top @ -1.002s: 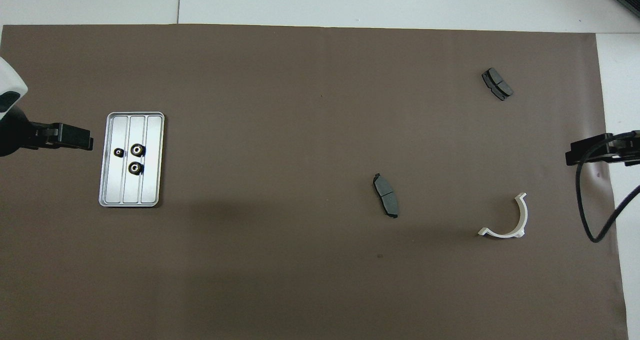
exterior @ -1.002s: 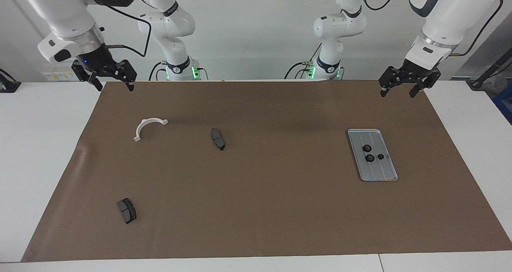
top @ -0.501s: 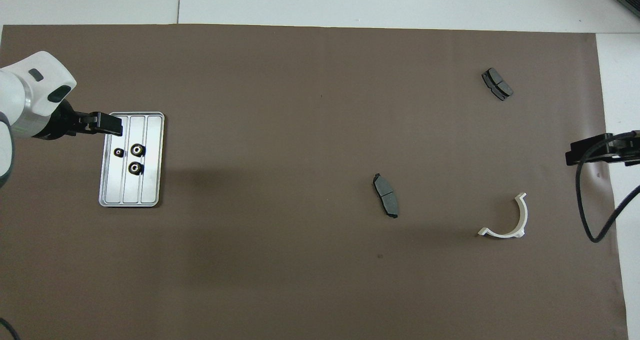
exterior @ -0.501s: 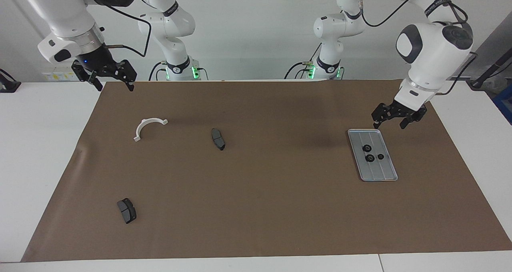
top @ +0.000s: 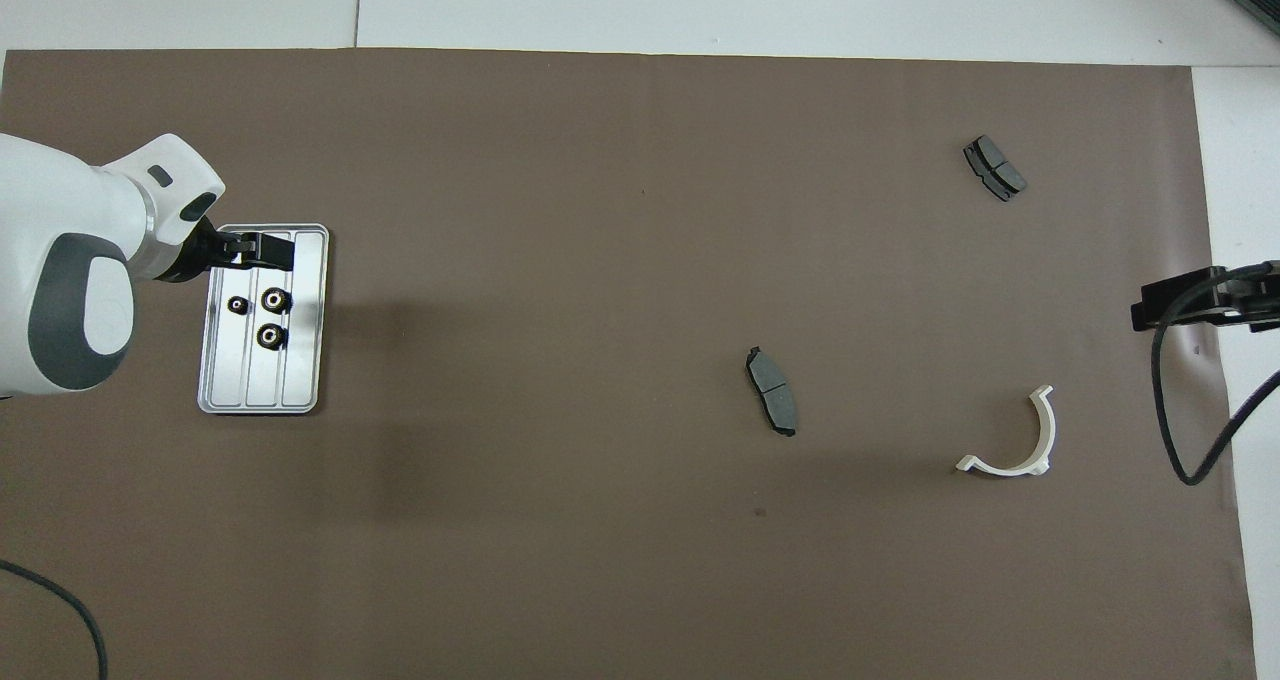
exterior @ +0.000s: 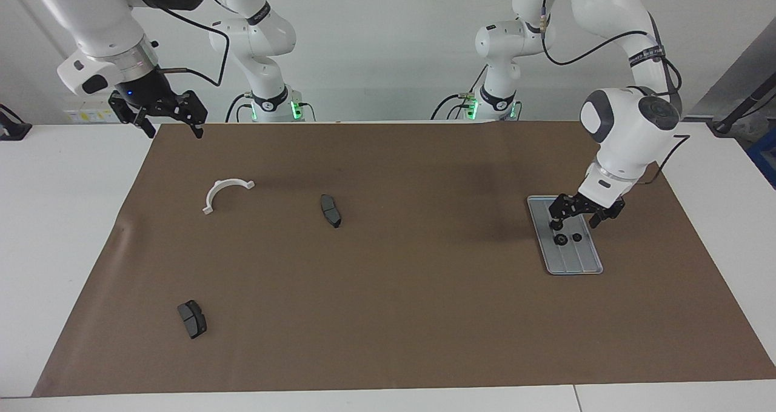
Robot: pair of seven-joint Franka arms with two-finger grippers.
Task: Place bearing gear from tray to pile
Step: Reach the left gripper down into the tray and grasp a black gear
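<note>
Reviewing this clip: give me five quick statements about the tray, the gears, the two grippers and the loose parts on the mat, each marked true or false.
1. Three black gears lie in the tray. True.
2. The left gripper is over the tray with its fingers open. True.
3. The right gripper grips a brake pad. False: it is open and holds nothing, up over the edge of the brown mat at the right arm's end, where that arm waits.
4. The white half-ring bracket lies in the tray. False: it lies on the mat toward the right arm's end.
5. Two dark brake pads lie on the mat, apart from each other. True.
</note>
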